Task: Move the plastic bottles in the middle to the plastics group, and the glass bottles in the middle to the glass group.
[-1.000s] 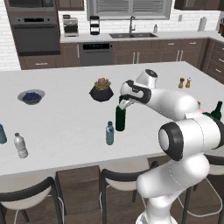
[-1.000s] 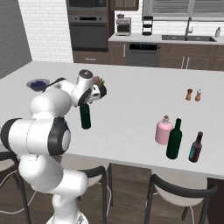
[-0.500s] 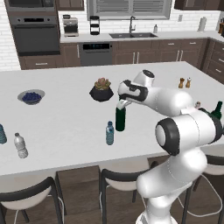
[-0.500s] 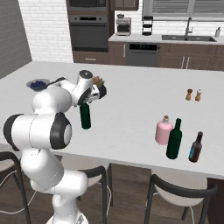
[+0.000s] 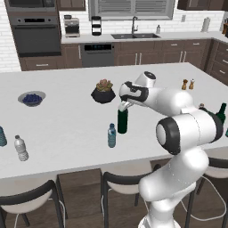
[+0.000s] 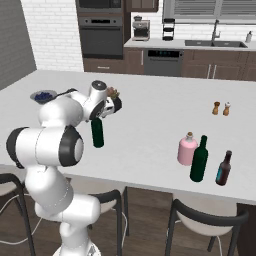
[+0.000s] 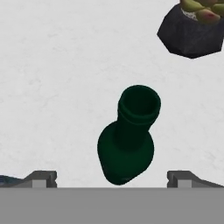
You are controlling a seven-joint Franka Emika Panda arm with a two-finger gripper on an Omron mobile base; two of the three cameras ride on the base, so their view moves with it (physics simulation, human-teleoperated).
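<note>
A dark green wine bottle stands upright mid-counter. My gripper hovers right over its neck, open and holding nothing. From the hand view, the bottle's mouth lies between and ahead of the spread fingertips. A small blue water bottle stands just in front of it. At the far left stand a clear grey-capped bottle and a teal bottle. On the right a pink bottle stands next to a second green wine bottle.
A dark potted plant sits just behind the gripper. A bowl of blueberries is at the left, two shakers at the back right, and a brown bottle at the right. Stools stand along the counter's front edge.
The hand has settled slightly lower over the green bottle's neck, jaws still open. No bottle has moved.
</note>
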